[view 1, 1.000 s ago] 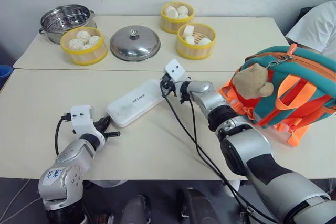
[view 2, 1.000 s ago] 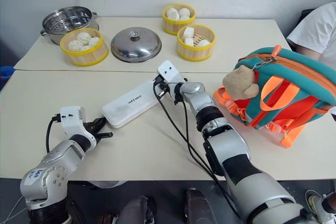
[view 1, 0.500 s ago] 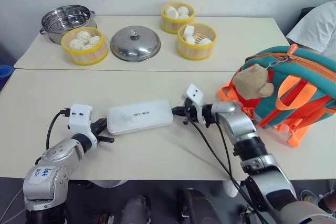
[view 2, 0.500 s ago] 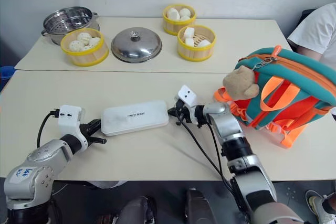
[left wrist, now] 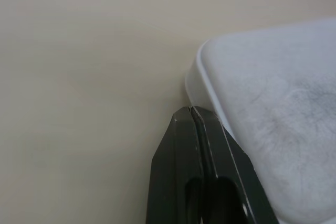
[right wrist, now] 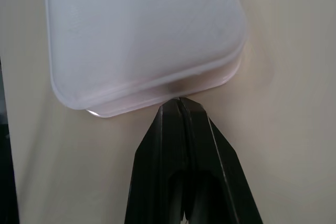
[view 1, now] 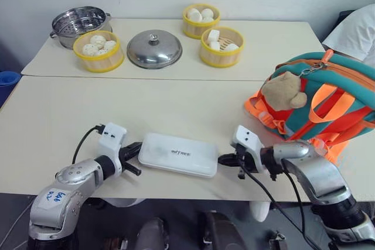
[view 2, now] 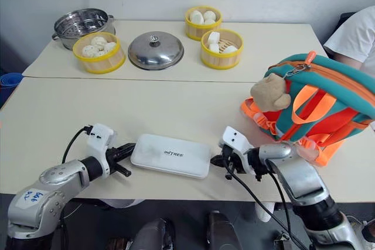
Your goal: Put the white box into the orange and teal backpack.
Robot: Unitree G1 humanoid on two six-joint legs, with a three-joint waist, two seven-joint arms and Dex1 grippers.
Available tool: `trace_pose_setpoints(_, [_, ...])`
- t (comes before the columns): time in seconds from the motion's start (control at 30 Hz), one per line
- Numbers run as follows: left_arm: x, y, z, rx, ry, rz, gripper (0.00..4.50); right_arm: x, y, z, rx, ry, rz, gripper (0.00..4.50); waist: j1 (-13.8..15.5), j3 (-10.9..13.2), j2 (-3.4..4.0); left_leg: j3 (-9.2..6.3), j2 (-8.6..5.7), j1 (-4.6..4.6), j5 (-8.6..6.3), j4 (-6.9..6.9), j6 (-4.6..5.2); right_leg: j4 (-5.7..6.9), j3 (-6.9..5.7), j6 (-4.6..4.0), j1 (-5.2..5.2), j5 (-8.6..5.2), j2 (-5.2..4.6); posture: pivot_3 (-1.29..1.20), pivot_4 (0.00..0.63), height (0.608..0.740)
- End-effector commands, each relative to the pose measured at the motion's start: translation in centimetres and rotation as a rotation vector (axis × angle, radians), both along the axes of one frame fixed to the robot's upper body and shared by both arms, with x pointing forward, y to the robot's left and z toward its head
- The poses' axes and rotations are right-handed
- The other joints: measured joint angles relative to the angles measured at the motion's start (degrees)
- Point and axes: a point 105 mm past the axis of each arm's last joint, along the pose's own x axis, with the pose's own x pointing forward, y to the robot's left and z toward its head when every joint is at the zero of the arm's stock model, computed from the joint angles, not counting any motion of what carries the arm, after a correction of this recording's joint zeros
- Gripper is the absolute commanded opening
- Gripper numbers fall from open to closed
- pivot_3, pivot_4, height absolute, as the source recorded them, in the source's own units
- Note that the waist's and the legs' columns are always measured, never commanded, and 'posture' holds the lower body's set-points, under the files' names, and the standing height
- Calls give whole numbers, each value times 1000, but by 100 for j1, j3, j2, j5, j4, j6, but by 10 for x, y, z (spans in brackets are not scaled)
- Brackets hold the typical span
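The white box [view 1: 179, 154] lies flat near the table's front edge, its dark lettering facing up. My left gripper [view 1: 137, 147] is shut, and its tips [left wrist: 190, 110] rest against the box's [left wrist: 273, 108] left end. My right gripper [view 1: 222, 158] is also shut, with its tips [right wrist: 178, 101] touching the box's [right wrist: 142, 35] right end. Neither gripper holds anything. The orange and teal backpack [view 1: 331, 100] stands at the right of the table, a tan plush bear [view 1: 283, 92] hanging on its near side, a little behind the right gripper.
On the far table stand three yellow-rimmed steamers of buns [view 1: 98, 50] [view 1: 201, 20] [view 1: 220, 45], a steel pot [view 1: 76, 23] and a steel lid [view 1: 154, 48]. A person's white sleeve [view 1: 357, 30] shows at the far right. The table's front edge [view 1: 176, 194] runs just below the box.
The box has slid toward the front edge and turned from slanted to nearly crosswise. My right arm drew back with it; my left gripper shifted right to the box's left end.
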Motion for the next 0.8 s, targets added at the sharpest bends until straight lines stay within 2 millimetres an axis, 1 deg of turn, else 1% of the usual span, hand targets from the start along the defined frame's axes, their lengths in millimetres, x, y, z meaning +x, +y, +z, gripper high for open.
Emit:
trace_pose_setpoints(0.03, [-15,-13,-9,-77,125,-103,396,2,-19,-2,-65,-63,-30,0,38,0,0,0,-1,1,0,0,0,-1,0,0,1,0,0,0,150,740])
trace_pose_setpoints(0.1, [-18,-7,-7,-103,164,-106,865,2,-26,-2,-71,-71,-45,0,68,-1,-1,0,-2,1,0,1,1,-4,0,0,4,0,0,0,150,740])
trace_pose_setpoints(0.13, [-23,-2,-8,-156,234,-112,1151,1,-28,0,-62,-73,-58,0,76,-1,-2,-1,-2,1,0,3,2,-6,0,0,6,0,0,0,150,740])
trace_pose_setpoints(0.17, [-30,2,-6,-218,308,-127,1452,1,-31,1,-61,-78,-61,0,76,-1,-3,-2,-2,0,0,5,4,-7,0,0,7,0,-1,0,150,740])
trace_pose_setpoints(0.23, [-50,10,-2,-288,506,-200,2038,-2,-38,3,-67,-76,-67,0,77,0,-5,-5,-3,0,0,7,5,-7,-1,0,10,0,-2,0,150,740])
trace_pose_setpoints(0.27, [-59,10,8,-336,555,-267,2328,-5,-41,3,-77,-64,-59,0,70,1,-7,-9,-3,-1,0,9,5,-7,-6,0,10,0,-1,0,150,740])
trace_pose_setpoints(0.3, [-58,13,15,-363,569,-281,2587,-8,-44,3,-86,-56,-42,0,65,2,-7,-10,-3,-1,0,8,4,-8,-7,0,10,0,-1,0,150,740])
trace_pose_setpoints(0.37, [-47,23,23,-416,567,-252,3186,-15,-49,2,-106,-37,-14,0,73,4,-3,-10,-4,-1,0,4,1,-11,-6,0,9,-1,-3,0,150,740])
trace_pose_setpoints(0.43, [-39,30,22,-443,603,-219,3751,-19,-52,1,-126,-35,-2,0,90,5,-8,-17,-4,-2,0,8,2,-12,-10,-1,9,-1,-3,0,150,740])
trace_pose_setpoints(0.5, [-32,33,20,-474,644,-201,4355,-21,-53,-1,-146,-42,8,0,75,5,-11,-21,-3,-3,0,6,1,-14,-12,-2,10,-1,-3,0,150,740])
trace_pose_setpoints(0.53, [-26,35,17,-484,677,-183,4460,-21,-54,-1,-153,-46,13,0,74,5,-10,-22,-3,-3,0,5,1,-14,-12,-2,10,-1,-3,0,150,740])
trace_pose_setpoints(0.57, [-20,35,13,-519,711,-163,4460,-22,-53,-2,-160,-49,22,0,73,6,-12,-22,-4,-2,0,5,2,-13,-12,-2,11,-1,-6,0,150,740])
trace_pose_setpoints(0.63, [-13,32,9,-582,784,-159,4460,-23,-52,-5,-171,-55,40,0,73,6,-12,-23,-3,-3,0,4,1,-13,-13,-2,10,-1,-6,0,150,740])
trace_pose_setpoints(0.73, [-5,23,5,-597,826,-164,4460,-22,-48,-9,-187,-72,67,0,73,4,-13,-26,-4,-2,1,3,0,-13,-15,-2,11,-1,-8,0,150,740])
trace_pose_setpoints(0.8, [4,18,4,-613,826,-147,4460,-19,-45,-9,-190,-91,76,0,76,4,-13,-28,-4,0,1,6,-1,-12,-17,-2,14,-1,-9,0,150,740])
